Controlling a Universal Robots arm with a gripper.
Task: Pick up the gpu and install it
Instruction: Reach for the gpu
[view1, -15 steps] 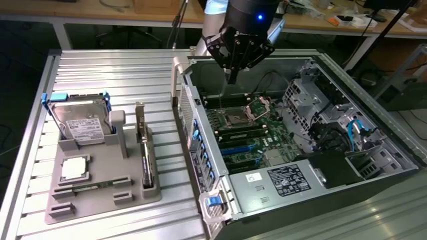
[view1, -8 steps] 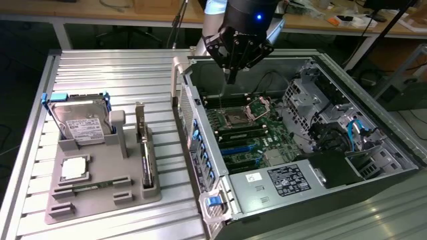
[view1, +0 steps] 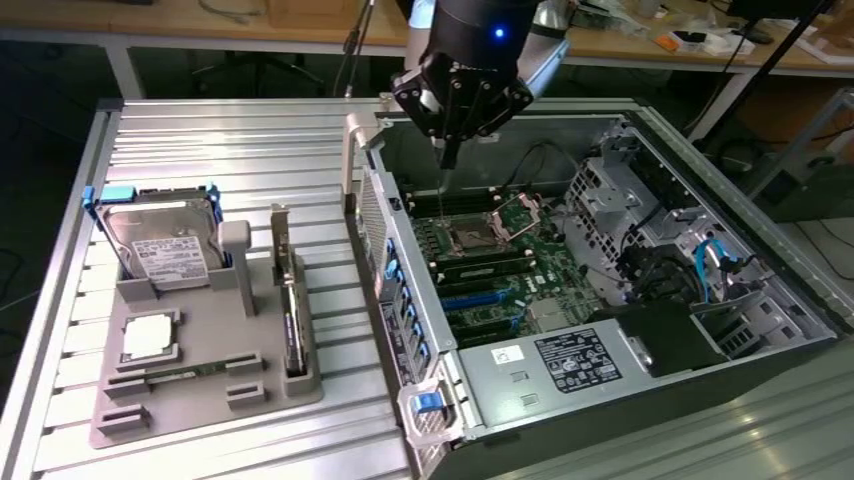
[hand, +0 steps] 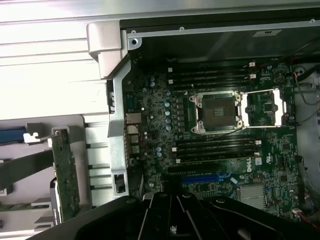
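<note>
The gripper, clenched and empty, hangs over the far end of the open computer case. The gpu stands on edge in the grey holder at the exterior view's left.

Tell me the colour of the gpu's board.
The gpu board is green, clearest in the wrist view.

The black robot gripper hangs over the open grey metal computer case, above the green motherboard lying inside. Well apart from it, toward the exterior view's left and outside the case, the dark green gpu card stands on edge in a grey plastic holder tray. The boxy silver hard drive sits in the same tray, farther from the gripper.
</note>
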